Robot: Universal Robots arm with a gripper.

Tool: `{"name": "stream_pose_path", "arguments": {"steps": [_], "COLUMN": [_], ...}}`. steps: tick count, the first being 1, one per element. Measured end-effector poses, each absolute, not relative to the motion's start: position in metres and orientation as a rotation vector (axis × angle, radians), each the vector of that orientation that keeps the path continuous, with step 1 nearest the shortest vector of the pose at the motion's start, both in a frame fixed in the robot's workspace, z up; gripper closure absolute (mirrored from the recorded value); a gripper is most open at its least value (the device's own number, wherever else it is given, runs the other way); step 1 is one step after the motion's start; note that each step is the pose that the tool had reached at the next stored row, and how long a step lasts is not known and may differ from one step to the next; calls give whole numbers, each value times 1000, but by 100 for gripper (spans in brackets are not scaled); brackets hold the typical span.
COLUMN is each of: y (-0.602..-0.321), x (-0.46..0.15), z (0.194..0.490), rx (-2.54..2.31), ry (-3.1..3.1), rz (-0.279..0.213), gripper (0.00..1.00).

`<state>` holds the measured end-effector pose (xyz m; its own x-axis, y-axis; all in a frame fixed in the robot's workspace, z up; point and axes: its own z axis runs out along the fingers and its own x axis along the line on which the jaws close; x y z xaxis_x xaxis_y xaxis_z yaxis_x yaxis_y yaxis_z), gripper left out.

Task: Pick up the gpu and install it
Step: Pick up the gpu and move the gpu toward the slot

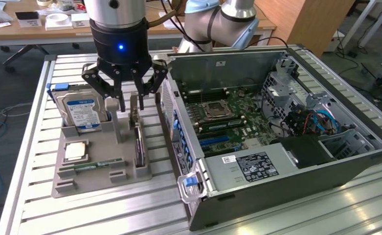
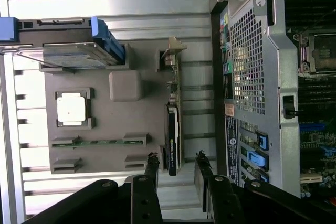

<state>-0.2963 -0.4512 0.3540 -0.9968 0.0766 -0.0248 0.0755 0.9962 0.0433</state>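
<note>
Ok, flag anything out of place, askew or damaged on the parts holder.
Nothing stands out. The gpu stands on edge in its slot, the hard drive upright, the CPU flat and the RAM stick on edge in the grey holder. The open gripper hovers over the gpu without touching it.

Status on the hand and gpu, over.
Hand open, over gpu. It stands on edge in grey holder, ungripped. Open case close alongside.
</note>
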Motion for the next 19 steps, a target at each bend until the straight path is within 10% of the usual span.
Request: {"name": "stream_pose_path", "arguments": {"steps": [19], "y": [-451], "x": [-299], "z": [325], "rx": [119], "ry": [3112], "rz": [66], "gripper": [58]}}
